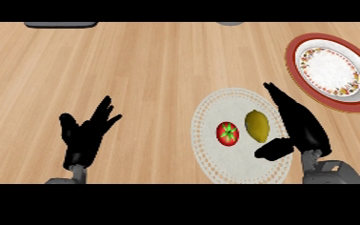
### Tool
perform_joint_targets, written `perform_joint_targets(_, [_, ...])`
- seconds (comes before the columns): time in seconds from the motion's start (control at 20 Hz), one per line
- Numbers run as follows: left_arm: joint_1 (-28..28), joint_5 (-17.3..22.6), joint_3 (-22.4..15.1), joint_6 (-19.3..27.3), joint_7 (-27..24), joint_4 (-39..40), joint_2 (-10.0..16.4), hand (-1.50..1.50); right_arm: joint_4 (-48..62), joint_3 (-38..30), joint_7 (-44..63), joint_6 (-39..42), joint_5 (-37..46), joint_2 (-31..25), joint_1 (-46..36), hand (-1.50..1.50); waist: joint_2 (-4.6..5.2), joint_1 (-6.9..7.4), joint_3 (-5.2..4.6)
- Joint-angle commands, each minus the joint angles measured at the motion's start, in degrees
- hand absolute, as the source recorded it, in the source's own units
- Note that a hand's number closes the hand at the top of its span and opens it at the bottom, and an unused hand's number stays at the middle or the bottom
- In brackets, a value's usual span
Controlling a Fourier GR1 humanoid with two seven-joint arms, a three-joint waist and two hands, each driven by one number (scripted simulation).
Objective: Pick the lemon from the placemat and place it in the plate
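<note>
The lemon (258,126) is being borne by the mat (209,117), beside a tomato (227,133); the right hand (306,126) is being held open just beside it, the left hand (84,136) rested open at lower left.

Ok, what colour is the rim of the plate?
The plate has a dark red rim, seen in the head view.

you get a single view, from the robot's head, aimed steeply down and close over the wooden bench (141,71), which fills the frame. left hand (83,136) and right hand (304,124) show at the lower edge.
</note>
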Motion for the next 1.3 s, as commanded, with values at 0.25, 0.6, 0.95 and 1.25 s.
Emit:
perform_joint_targets(0.25, [4.65, -0.19, 0.3, -2.84, 2.45, -5.12, 0.37, 0.0, 8.37, -2.56, -3.96, 0.04, 6.0, 3.52, -1.5, -1.5, 0.16, 0.13, -0.19])
perform_joint_targets(0.6, [0.36, -1.29, 2.94, -3.19, -2.75, 4.22, -1.15, 0.0, 14.87, -1.13, -2.46, 2.06, 8.95, 8.91, -6.62, -1.5, 0.22, 0.05, -0.21])
perform_joint_targets(0.95, [1.3, -2.19, 2.14, -2.89, -0.24, 1.21, -2.21, 0.0, 18.78, 0.81, -9.51, 1.02, 15.02, 7.57, -6.12, 1.5, 0.19, 0.06, -0.2])
perform_joint_targets(1.25, [2.2, -2.14, 2.43, -4.14, 0.27, -1.22, -0.95, 0.0, 25.1, -4.78, -0.99, -2.46, 18.23, 11.84, -13.33, 1.5, 0.47, 1.36, -0.19])
